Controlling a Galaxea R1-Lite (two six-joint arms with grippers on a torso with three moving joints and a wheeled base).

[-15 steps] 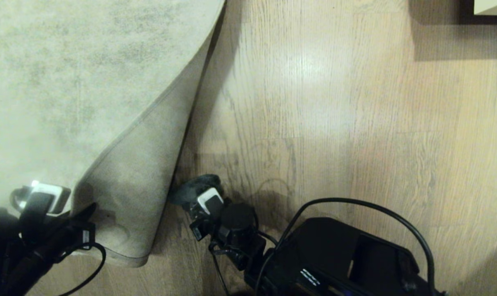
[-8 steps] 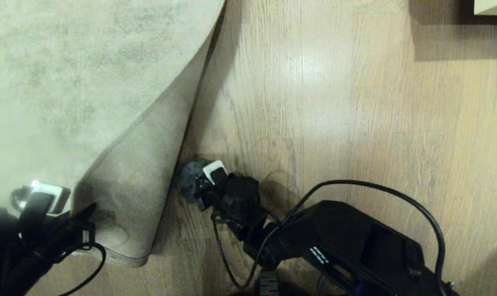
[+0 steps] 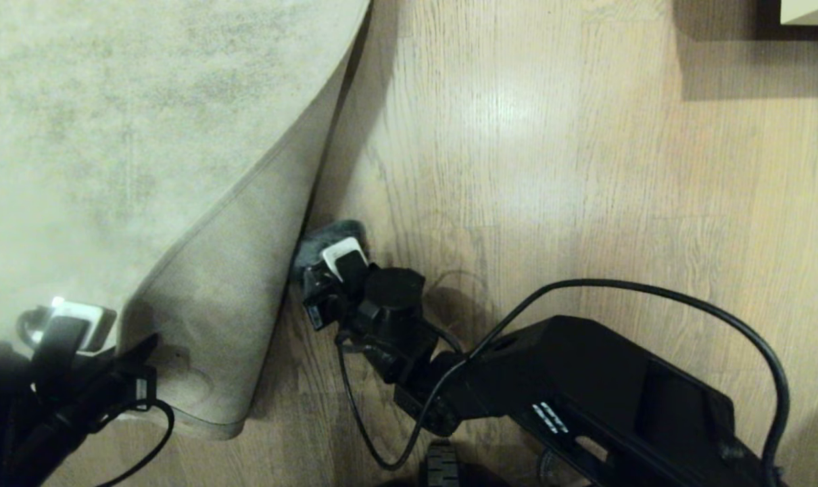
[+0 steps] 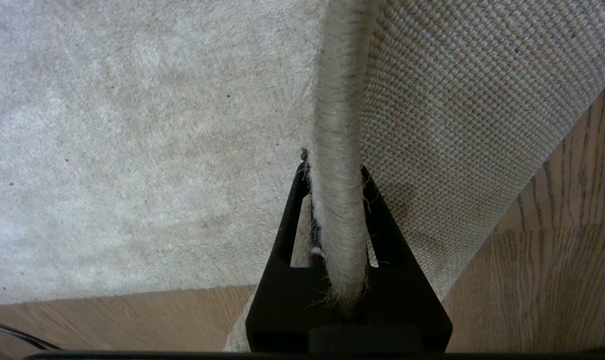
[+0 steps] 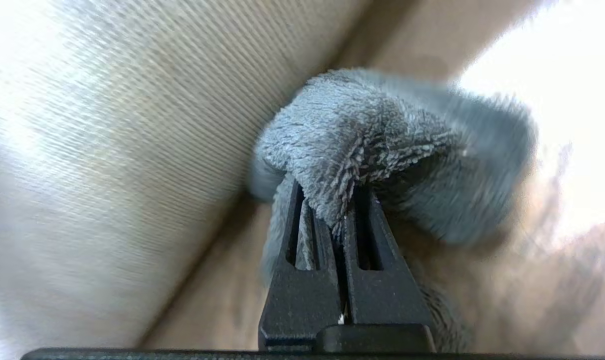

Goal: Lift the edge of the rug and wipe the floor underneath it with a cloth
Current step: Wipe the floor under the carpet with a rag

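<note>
Rug [image 3: 111, 135] fills the far left of your head view, and its near corner is peeled up and folded back so the plain tan backing [image 3: 226, 297] faces you, with the bound edge [image 4: 337, 150] running along the fold. Your left gripper [image 4: 335, 200] is at that lifted corner, its jaws pinched tight on the bound edge, pile on one side of it and woven backing on the other. Just beside the raised flap, on the side away from the rug's body, you have the right gripper [image 5: 340, 210] down at the floor [image 3: 551, 169], jaws clamped narrow on a fold of the cloth [image 5: 382, 145]. The cloth bunches out past the fingertips, and its fuzzy bulk presses right against the backing of the lifted flap. In the head view the cloth [image 3: 324, 237] sits on the bare wood at the foot of the flap. The right arm [image 3: 585, 385] reaches in toward the flap from the wood side, with a black cable [image 3: 652, 291] looping over it.
</note>
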